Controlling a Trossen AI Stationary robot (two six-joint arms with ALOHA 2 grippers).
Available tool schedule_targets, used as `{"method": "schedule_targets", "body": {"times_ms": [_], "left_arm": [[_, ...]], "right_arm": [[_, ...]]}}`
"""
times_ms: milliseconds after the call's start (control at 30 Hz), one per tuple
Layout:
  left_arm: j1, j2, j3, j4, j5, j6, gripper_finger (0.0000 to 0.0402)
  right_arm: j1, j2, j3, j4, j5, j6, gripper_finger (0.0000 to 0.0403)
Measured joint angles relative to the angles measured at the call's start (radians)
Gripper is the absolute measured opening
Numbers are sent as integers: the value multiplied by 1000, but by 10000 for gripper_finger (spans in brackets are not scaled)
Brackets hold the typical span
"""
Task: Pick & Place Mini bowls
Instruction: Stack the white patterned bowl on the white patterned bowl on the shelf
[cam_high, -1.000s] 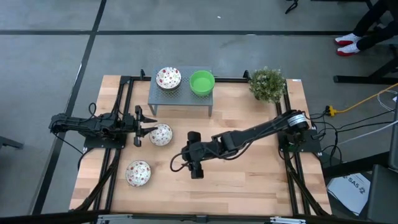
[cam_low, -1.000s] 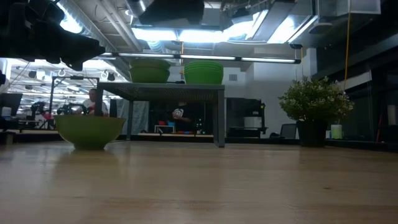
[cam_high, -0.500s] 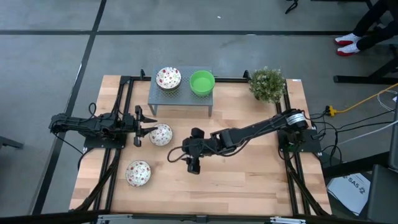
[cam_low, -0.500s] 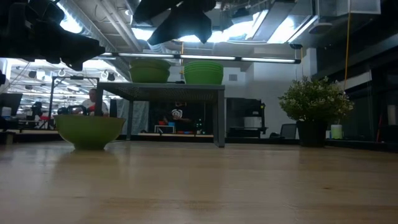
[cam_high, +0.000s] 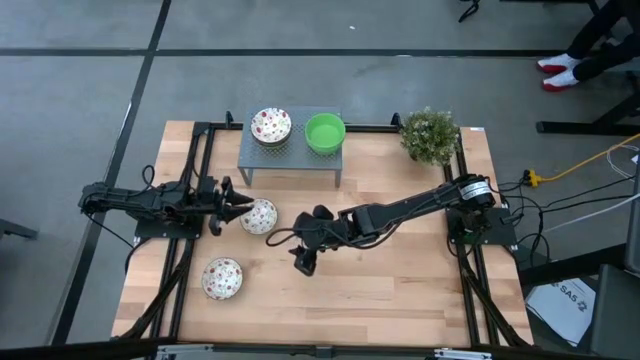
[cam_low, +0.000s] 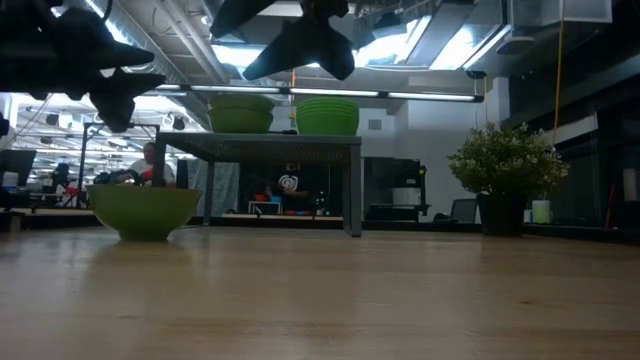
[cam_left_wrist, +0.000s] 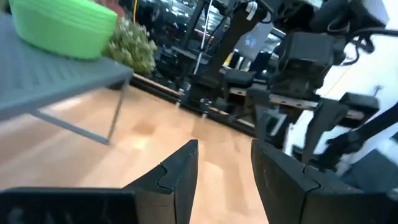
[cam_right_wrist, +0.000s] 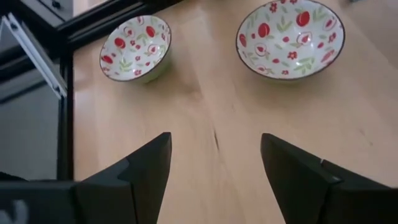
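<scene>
Two white speckled mini bowls sit upright on their bases on the table, one (cam_high: 259, 216) just ahead of my left gripper (cam_high: 228, 206), the other (cam_high: 222, 278) nearer the near edge. Both show in the right wrist view (cam_right_wrist: 290, 37) (cam_right_wrist: 135, 48). A speckled bowl stack (cam_high: 271, 125) and a plain green stack (cam_high: 324, 132) stand on the grey shelf (cam_high: 290, 160). My left gripper (cam_left_wrist: 224, 168) is open and touches nothing. My right gripper (cam_high: 304, 262) (cam_right_wrist: 214, 162) hovers open over bare wood, right of both table bowls.
A bushy plant (cam_high: 430, 135) stands at the far right corner. The grey shelf's legs (cam_low: 352, 190) rest on the table's far middle. Black rails (cam_high: 190, 180) run along both sides. Bare wood lies across the near right half (cam_high: 400, 290).
My right gripper has moved slightly toward the table's far edge and has swung to point toward the near left. My left gripper has rolled about its own axis beside that bowl. The bowls have stayed put.
</scene>
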Motion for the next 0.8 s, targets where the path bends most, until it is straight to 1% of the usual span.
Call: {"method": "schedule_targets", "body": {"times_ms": [100,133,233,300,333,433,467,533,600,700,800], "left_arm": [[1,9,0,-6,7,-18,143],[1,14,0,-12,26,-7,143],[-1,48,22,-29,133,71,143],[-3,90,79,-100,190,151,143],[-7,117,118,-161,198,192,143],[-21,228,240,-356,155,320,143],[-25,266,272,-379,135,334,143],[-34,339,339,-412,111,346,143],[-40,409,393,-433,108,358,143],[-49,507,462,-449,107,359,143],[-61,598,516,-477,107,360,143]], "right_arm": [[0,0,0,0,0,51,245],[0,0,0,0,0,64,245],[0,0,0,0,0,87,245],[0,0,0,0,0,90,245],[0,0,0,0,0,90,245],[0,0,0,-1,0,82,245],[0,0,0,-3,0,76,245],[0,0,1,-18,1,65,245],[0,0,1,-51,1,79,245],[0,0,1,-145,-13,170,245],[0,0,1,-276,-100,216,245]]}}
